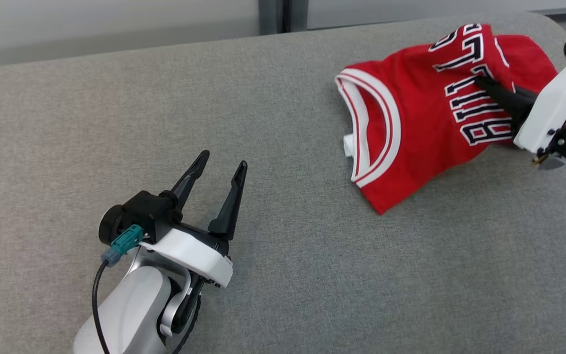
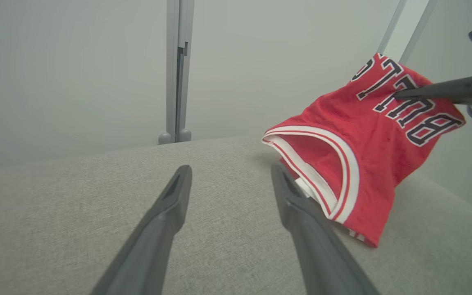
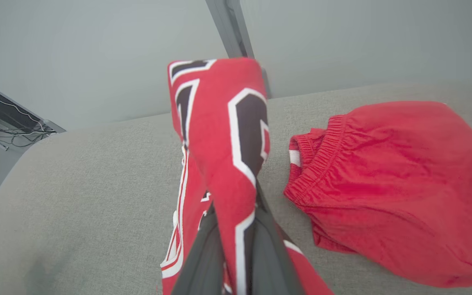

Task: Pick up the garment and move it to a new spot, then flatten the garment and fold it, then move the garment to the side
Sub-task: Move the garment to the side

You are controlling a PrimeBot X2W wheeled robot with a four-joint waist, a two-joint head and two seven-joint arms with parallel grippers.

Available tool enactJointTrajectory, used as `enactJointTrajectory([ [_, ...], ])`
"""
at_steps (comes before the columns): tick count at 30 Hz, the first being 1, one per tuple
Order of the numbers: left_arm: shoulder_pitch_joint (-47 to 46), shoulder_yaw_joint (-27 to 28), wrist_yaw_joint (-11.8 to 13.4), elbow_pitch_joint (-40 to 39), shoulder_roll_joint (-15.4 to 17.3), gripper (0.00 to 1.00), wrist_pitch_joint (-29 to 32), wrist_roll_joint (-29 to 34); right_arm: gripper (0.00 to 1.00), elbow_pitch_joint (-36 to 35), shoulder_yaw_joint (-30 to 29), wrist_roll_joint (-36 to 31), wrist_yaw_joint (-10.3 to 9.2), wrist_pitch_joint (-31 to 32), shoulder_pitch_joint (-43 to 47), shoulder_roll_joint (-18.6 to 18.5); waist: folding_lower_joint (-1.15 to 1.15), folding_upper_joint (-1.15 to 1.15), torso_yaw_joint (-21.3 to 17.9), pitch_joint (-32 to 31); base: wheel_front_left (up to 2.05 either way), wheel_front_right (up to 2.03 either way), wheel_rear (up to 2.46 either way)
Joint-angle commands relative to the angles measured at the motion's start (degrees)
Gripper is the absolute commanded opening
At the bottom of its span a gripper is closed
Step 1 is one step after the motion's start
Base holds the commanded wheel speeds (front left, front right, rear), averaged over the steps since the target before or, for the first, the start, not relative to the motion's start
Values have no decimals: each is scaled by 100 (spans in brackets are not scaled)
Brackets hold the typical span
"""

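The garment is a red jersey with white trim and black lettering, at the right of the grey padded surface. My right gripper is shut on its lettered part and holds that part raised, while the collar end rests on the surface. In the right wrist view the jersey drapes over and between my fingers. My left gripper stands open at the lower left, well apart from the jersey, with nothing between its fingers. The left wrist view shows the jersey ahead to the right of the left gripper.
A pair of red shorts lies on the surface just right of the held jersey in the right wrist view. A pale wall with a grey post runs behind the far edge. Bare grey surface spreads between the two grippers.
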Motion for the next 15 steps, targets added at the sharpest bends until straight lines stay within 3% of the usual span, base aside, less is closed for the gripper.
enactJointTrajectory([
  [1,-144,25,-33,2,27,100,-17,79,0,34,4,54,2,-78,-167,-93,0,0,-165,249,0,0,0],
  [15,-726,36,-343,-109,-80,100,-17,465,0,553,252,-221,2,-178,-1349,-803,0,0,-226,1151,0,0,0],
])
